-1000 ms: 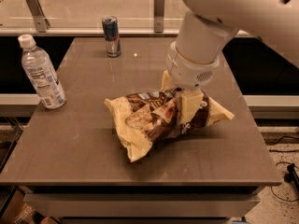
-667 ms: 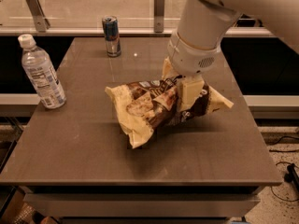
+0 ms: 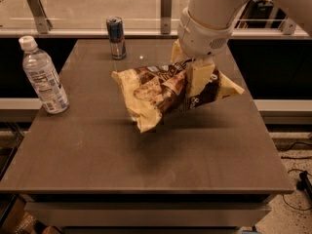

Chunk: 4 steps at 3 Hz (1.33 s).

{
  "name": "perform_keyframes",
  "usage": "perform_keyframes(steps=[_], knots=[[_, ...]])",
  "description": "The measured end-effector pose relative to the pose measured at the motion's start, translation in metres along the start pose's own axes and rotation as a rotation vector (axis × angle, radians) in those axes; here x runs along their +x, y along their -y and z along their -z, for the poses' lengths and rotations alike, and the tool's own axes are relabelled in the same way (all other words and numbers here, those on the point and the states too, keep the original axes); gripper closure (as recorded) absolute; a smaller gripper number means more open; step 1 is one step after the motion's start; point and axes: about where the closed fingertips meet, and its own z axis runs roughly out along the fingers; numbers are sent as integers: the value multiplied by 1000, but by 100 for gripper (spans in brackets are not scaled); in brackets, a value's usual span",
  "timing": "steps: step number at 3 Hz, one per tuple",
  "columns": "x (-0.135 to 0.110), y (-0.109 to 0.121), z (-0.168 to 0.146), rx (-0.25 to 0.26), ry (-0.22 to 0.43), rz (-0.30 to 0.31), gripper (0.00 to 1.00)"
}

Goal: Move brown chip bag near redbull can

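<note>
The brown chip bag (image 3: 161, 94) is large and crinkly, dark brown in the middle with cream-yellow ends. It hangs tilted above the middle of the table, its left end lowest. My gripper (image 3: 191, 72) is shut on the bag's upper right part, with cream fingers (image 3: 201, 79) pressed into it. The redbull can (image 3: 116, 37) stands upright, blue and silver, at the table's far edge, up and to the left of the bag and apart from it.
A clear plastic water bottle (image 3: 44, 77) with a white cap stands near the table's left edge. The dark table (image 3: 146, 165) ends in front at a drop. A glass rail with metal posts (image 3: 166, 6) runs behind the table.
The gripper has lifted the bag off the table and carried it back toward the far edge, closer to the can. The can and bottle have not moved.
</note>
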Motion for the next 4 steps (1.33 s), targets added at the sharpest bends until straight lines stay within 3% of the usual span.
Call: perform_keyframes(steps=[4], knots=[[36, 73, 21, 95, 5, -14, 100]])
